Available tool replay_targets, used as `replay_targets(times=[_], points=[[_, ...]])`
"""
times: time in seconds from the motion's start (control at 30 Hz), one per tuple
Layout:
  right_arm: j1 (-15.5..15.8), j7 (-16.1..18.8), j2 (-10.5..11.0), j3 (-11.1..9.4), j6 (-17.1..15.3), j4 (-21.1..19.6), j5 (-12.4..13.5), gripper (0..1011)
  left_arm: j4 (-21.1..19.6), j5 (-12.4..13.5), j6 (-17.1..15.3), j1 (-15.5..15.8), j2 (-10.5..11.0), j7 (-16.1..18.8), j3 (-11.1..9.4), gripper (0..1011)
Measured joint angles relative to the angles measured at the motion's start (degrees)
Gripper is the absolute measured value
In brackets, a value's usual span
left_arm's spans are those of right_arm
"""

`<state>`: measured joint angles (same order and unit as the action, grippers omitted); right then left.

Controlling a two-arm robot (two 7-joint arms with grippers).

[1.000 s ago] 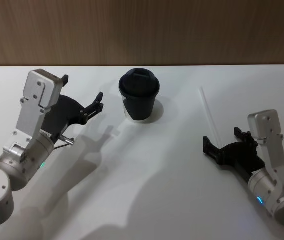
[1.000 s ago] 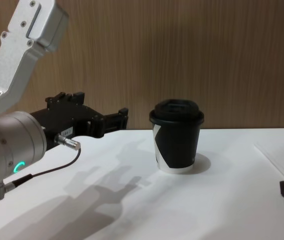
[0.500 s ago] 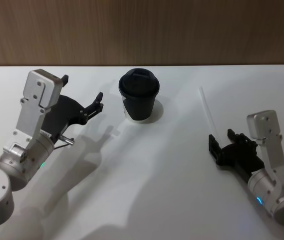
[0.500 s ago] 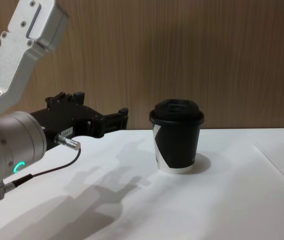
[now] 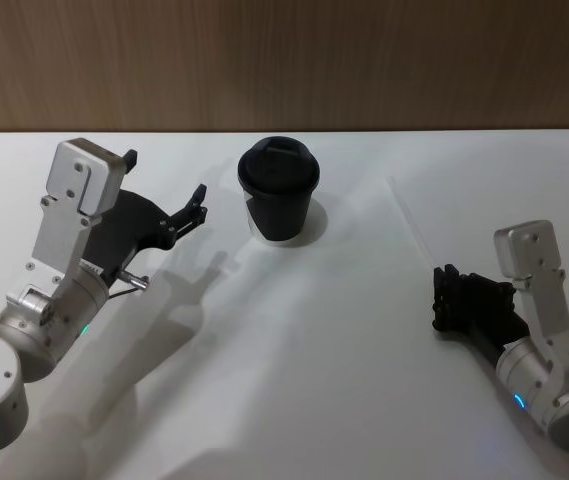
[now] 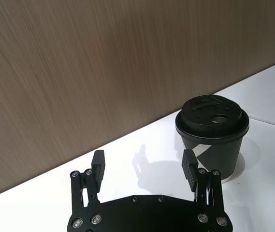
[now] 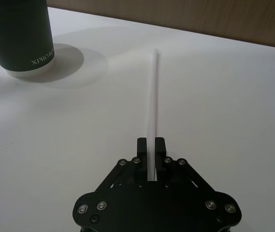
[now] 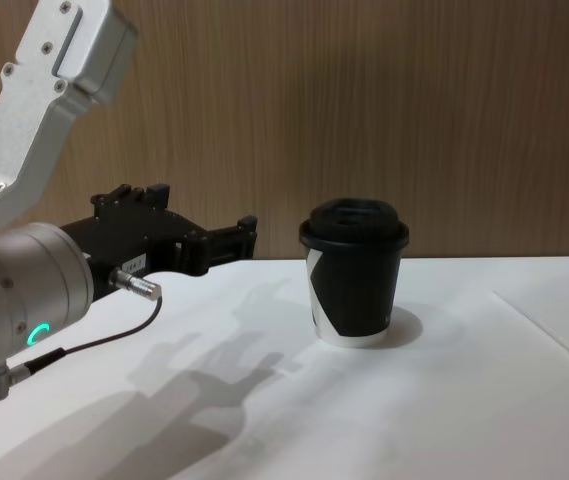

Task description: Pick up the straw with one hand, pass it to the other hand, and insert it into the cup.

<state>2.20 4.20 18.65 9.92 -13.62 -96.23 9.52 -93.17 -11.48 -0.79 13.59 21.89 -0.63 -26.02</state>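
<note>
The right tool (image 7: 151, 143) is pinched shut on the near end of the straw (image 7: 153, 92), whose long axis runs straight ahead over the desk (image 7: 234, 96). The left tool (image 6: 144, 159), spread wide and holding nothing, hovers just left of the cup (image 5: 279, 200), well apart from the straw.

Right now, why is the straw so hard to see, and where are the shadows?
Head view: the white straw almost melts into the bright white table. Right wrist view: it shows clearer, a pale line running from the right gripper's shut jaws. Chest view: the left gripper throws a soft grey shadow on the table.
</note>
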Motion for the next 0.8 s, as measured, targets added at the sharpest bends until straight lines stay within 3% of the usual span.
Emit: replay_targets(times=[0.27,0.57,0.8], points=[[0.00,0.00,0.00,0.00,0.01,0.00,-0.04,13,0.00,0.00,0.00,0.00,0.00,0.00,0.00,1000],[0.03,-0.03,-0.05,-0.06,0.14,0.05,-0.17,0,0.00,0.00,0.00,0.00,0.00,0.00,0.00,1000],[0.04,-0.37,-0.19,-0.33,2.12,0.18,-0.84,0,0.00,0.00,0.00,0.00,0.00,0.00,0.00,1000]])
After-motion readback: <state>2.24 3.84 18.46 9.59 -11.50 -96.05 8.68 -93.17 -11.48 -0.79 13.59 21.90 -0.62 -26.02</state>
